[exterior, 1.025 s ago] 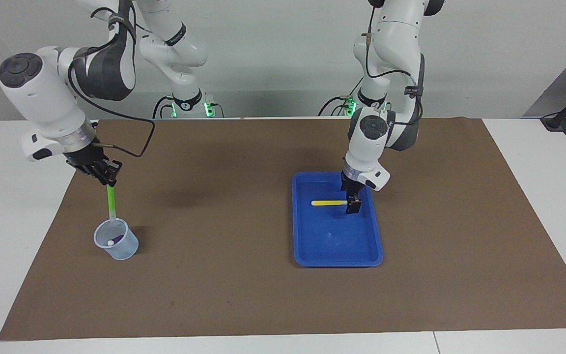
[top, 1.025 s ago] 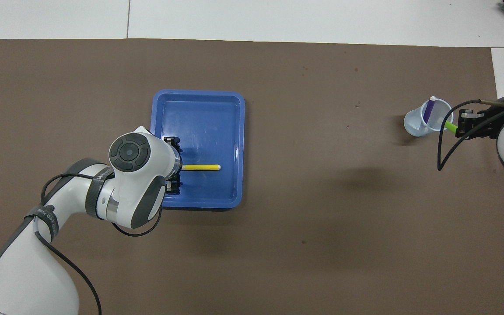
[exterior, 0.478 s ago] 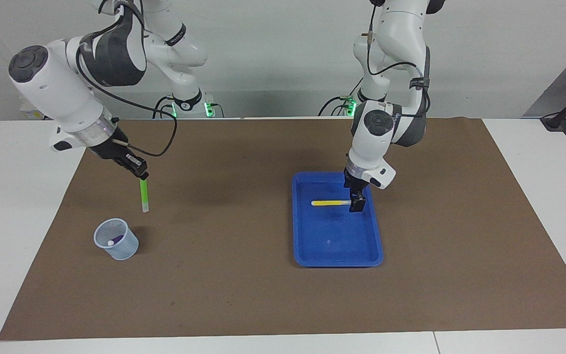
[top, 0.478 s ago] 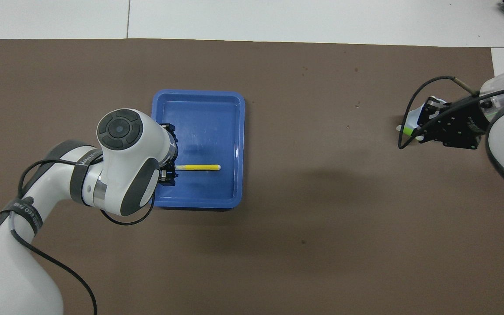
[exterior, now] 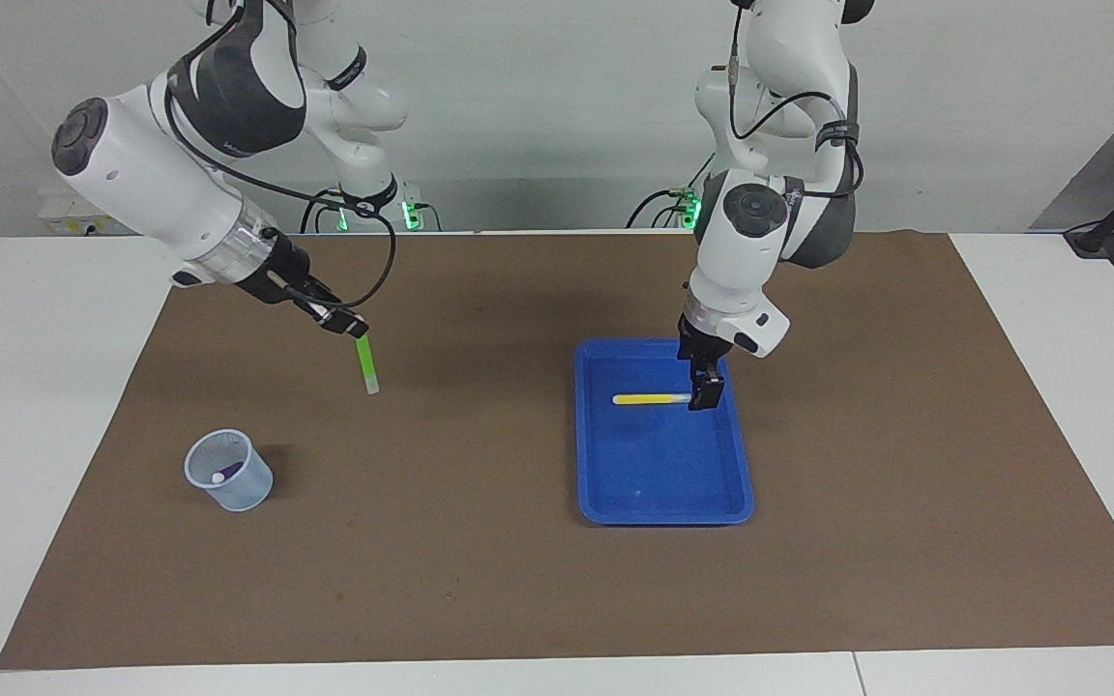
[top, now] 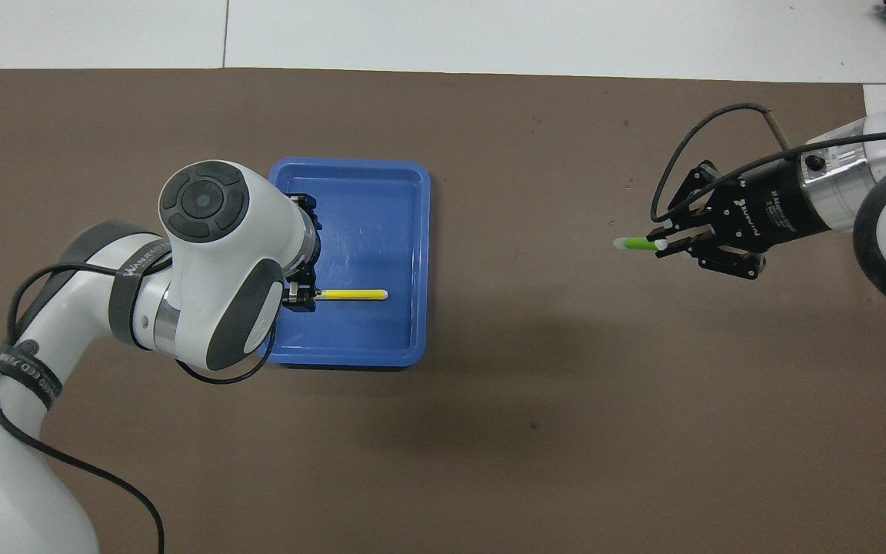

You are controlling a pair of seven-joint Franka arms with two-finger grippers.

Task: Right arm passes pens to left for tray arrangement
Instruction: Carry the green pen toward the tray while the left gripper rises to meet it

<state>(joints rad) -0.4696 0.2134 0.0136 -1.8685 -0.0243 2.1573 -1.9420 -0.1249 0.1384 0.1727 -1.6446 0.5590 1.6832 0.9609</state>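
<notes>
On the desk (exterior: 538,590) lies one blue tray (exterior: 659,483), holding one yellow pen (exterior: 649,398): one of three pens placed. The left claw (exterior: 704,394) stands wide open, low over that pen's end, apparently released. The right claw (exterior: 349,327), over the mat, is closed on the green pen (exterior: 365,365), not yet handed over. The purple pen (exterior: 227,473) waits in the single cup (exterior: 228,471).
</notes>
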